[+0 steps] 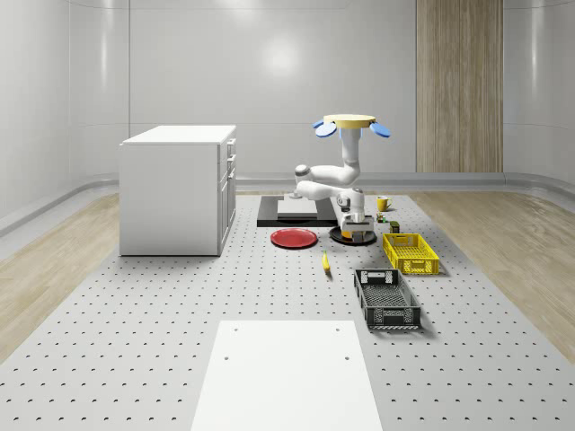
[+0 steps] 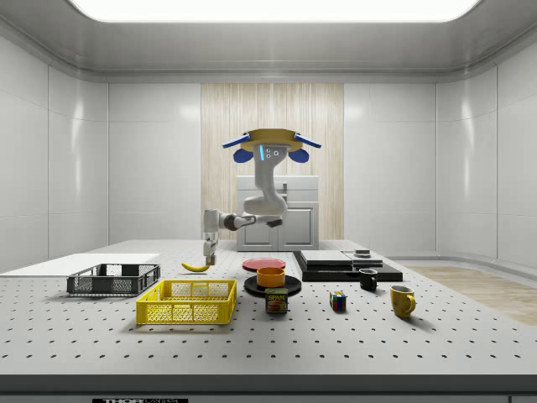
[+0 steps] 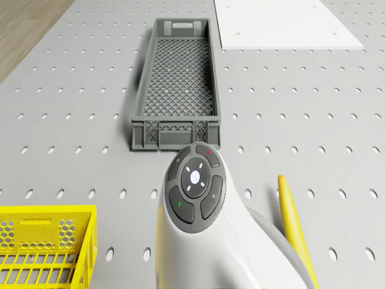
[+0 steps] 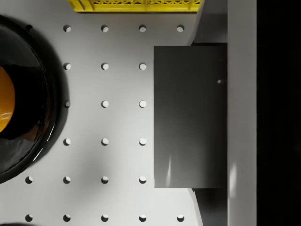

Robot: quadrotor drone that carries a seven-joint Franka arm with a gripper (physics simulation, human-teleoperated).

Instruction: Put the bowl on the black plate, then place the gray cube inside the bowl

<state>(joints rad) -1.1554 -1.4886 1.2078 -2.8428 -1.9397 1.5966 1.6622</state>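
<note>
The orange bowl (image 2: pixel 271 275) sits on the black plate (image 2: pixel 273 288); the bowl (image 1: pixel 351 235) appears just behind the hand in the whole-scene view. In the wrist view the dark gray cube (image 4: pixel 190 115) hangs close in front of the camera, beside the black plate (image 4: pixel 28 94) with the bowl (image 4: pixel 5 106) on it. My gripper (image 2: pixel 209 259) is low over the table, left of the plate in the side view, and is shut on the cube. The drone (image 1: pixel 350 121) hovers above the plate area, with my gripper (image 1: pixel 357 229) pointing down.
A yellow basket (image 1: pixel 411 252) and a grey basket (image 1: pixel 386 298) stand to the whole-scene view's right of the plate. Close by lie a banana (image 1: pixel 325 261) and a red plate (image 1: pixel 294 238). A can (image 2: pixel 276 300), a colourful cube (image 2: pixel 337 301) and two mugs are nearby, and a white cabinet (image 1: pixel 180 189) stands at the left.
</note>
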